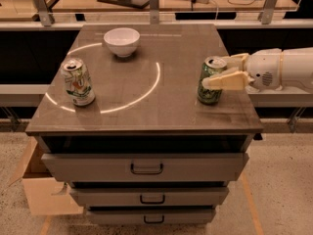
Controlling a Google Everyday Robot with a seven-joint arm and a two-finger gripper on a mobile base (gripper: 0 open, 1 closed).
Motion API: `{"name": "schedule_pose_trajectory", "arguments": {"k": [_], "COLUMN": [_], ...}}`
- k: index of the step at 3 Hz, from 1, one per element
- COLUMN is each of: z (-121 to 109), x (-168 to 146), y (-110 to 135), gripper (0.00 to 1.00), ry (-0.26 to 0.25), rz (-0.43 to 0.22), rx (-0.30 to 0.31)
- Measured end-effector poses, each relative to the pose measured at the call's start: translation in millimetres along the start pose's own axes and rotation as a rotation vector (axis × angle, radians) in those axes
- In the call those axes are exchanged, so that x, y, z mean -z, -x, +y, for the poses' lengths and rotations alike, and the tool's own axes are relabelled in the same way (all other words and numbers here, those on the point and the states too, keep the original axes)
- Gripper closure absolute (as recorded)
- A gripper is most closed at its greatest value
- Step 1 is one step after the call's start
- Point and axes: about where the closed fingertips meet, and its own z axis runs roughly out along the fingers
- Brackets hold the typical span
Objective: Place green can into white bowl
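The green can (209,94) stands upright near the right edge of the grey cabinet top (146,102). My gripper (215,72) reaches in from the right at the can's upper half. It is open, with one pale finger (226,81) in front of the can and the other behind it. The can rests on the cabinet top. The white bowl (122,41) sits empty at the back, left of centre, well apart from the gripper.
A mostly white can (78,82) with green and red print stands at the left front. A bright ring of light lies on the top. Drawers (146,168) face the front. A cardboard box (39,190) sits on the floor at the lower left. A railing and a desk stand behind.
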Motion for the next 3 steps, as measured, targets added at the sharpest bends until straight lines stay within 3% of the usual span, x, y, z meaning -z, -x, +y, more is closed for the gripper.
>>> {"name": "schedule_pose_trajectory", "arguments": {"k": [1,2,3], "z": [7,4,-1], "x": [-13,-29,-49], "y": [6,61,112], "gripper": [0.61,0.85,1.0], "ry": [0.057,0.068,0.033], "rz": [-0.011,-0.102,-0.189], "rx": [0.015,0.059,0.056]}}
